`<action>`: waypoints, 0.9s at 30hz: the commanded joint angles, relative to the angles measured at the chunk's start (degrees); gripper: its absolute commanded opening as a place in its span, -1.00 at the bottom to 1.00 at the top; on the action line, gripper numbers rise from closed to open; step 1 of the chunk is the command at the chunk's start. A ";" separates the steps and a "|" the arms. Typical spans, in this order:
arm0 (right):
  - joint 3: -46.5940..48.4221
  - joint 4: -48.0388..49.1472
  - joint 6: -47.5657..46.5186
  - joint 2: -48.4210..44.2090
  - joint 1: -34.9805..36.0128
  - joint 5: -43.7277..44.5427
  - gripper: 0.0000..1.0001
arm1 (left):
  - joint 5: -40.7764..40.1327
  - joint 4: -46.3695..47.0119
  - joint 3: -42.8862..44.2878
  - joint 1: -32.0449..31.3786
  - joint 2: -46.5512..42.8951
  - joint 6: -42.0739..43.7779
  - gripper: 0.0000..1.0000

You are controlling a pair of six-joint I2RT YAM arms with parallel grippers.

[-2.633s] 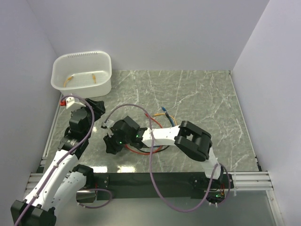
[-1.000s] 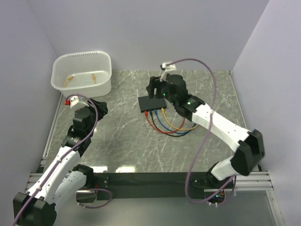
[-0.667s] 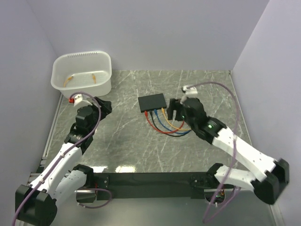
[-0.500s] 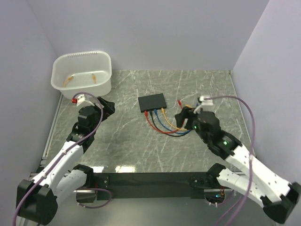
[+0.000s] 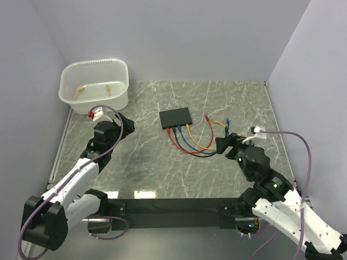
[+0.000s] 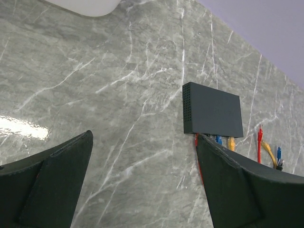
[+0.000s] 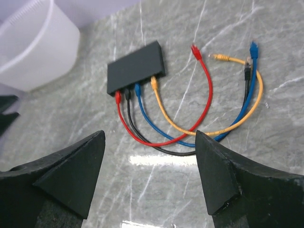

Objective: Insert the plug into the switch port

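The switch (image 5: pixel 175 117) lies flat on the counter (image 5: pixel 238 103), just above the centre of the top view. Four plugs (image 7: pixel 137 90) sit in ports along its lower edge, so the insertion looks done; the loose cable ends (image 7: pixel 194 50) trail off to the right. Its long axis runs left-right, slightly tilted, with the ports facing down-frame. The left hand (image 6: pixel 143 137) and right hand (image 7: pixel 149 135) are spread wide and hold nothing.

Both arms (image 5: pixel 76 174) have white shells, black joints, looping mauve cables (image 5: pixel 297 138), small green lights (image 5: pixel 239 158) and matte-black wedge-shaped fingers (image 7: pixel 71 175).
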 commanded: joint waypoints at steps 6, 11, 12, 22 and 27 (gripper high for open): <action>-0.67 -0.29 1.77 -3.04 -0.04 5.75 0.67 | 0.54 2.79 0.26 -0.12 0.68 2.16 0.91; -0.58 -0.47 2.04 -1.81 0.05 6.28 0.67 | 0.54 2.78 0.61 -0.12 1.56 2.16 0.90; -0.75 0.06 1.69 -1.63 0.05 6.11 0.67 | 0.71 2.96 0.52 -0.12 1.65 2.16 0.90; -2.16 3.05 2.39 2.94 0.05 2.86 0.68 | 0.45 2.61 0.70 -0.12 1.83 2.60 0.90; -2.34 3.67 2.21 4.52 -0.04 2.50 0.68 | 0.18 2.52 0.61 -0.12 1.12 2.78 0.90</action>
